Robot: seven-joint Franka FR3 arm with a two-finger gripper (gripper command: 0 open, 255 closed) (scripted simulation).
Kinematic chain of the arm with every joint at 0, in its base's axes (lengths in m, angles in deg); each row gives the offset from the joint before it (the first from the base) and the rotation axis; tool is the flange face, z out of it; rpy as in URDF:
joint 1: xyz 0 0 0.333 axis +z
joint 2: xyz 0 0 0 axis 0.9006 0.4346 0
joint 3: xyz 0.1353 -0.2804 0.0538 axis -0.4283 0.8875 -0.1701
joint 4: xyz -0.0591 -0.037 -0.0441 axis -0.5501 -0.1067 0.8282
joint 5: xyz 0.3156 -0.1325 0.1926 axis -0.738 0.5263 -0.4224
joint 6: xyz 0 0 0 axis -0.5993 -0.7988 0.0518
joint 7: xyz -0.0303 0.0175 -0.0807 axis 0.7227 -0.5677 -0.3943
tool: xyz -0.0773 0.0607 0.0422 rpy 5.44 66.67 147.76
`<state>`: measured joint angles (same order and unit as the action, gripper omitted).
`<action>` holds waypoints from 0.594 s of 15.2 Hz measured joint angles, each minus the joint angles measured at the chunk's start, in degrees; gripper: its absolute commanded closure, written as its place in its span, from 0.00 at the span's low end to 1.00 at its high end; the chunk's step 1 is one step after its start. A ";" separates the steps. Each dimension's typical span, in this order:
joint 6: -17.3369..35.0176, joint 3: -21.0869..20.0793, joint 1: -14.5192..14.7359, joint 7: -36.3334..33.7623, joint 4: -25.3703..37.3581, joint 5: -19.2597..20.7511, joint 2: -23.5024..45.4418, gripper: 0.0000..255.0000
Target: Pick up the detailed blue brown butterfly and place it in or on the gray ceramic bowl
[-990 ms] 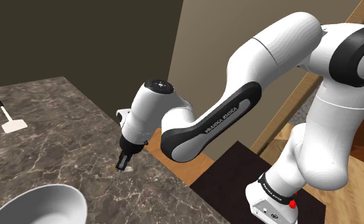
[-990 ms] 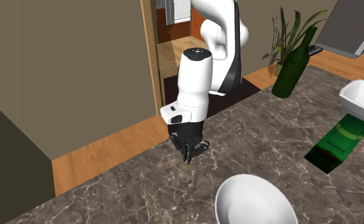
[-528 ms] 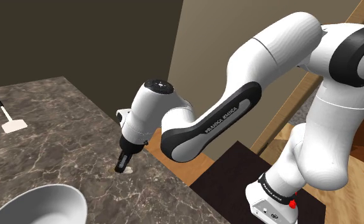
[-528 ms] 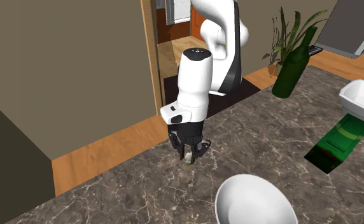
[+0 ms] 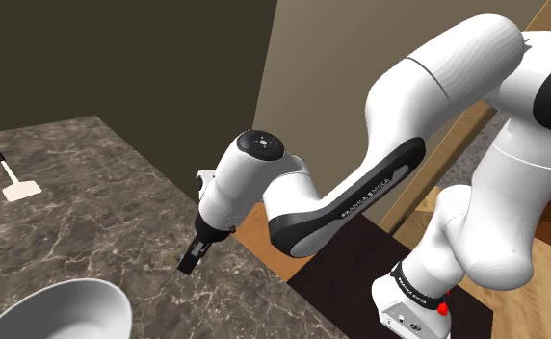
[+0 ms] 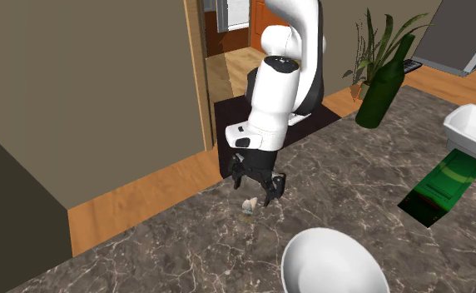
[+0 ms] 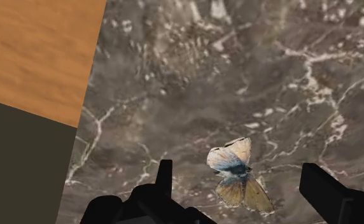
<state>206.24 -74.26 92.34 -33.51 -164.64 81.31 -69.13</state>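
Note:
The butterfly [image 7: 235, 175], pale with blue-grey and tan wings, lies on the dark marble counter [image 7: 289, 76]. My gripper [image 7: 244, 184] is open just above it; the butterfly sits between the spread fingers [image 7: 165, 178] and neither touches it. In the second exterior view the butterfly [image 6: 248, 205] lies just below the open gripper [image 6: 257, 186], near the counter's edge. The pale grey bowl [image 6: 332, 262] stands a short way off toward that view's lower right. In the shoulder view the gripper [image 5: 193, 258] hangs over the counter beside the bowl [image 5: 62, 306].
A green bottle [image 6: 383, 83] stands upright at the back, a flat green object [image 6: 443, 187] lies to the right, and a white container [image 6: 474, 133] sits beyond it. A white spatula [image 5: 12, 179] lies far off. The counter edge drops to the wooden floor [image 7: 41, 51] close by.
The fingers have gone from shut to wide open, letting go of the butterfly. The hand has lifted a little and shifted; the butterfly now lies free on the counter.

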 measured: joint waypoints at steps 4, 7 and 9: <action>2.08 1.59 1.03 -2.55 0.85 3.13 3.17 0.00; 2.39 1.83 1.16 -2.81 0.93 3.51 3.56 0.00; 2.41 1.85 1.18 -2.84 0.98 3.56 3.63 0.00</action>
<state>208.65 -72.41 93.52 -36.35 -163.66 84.87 -65.50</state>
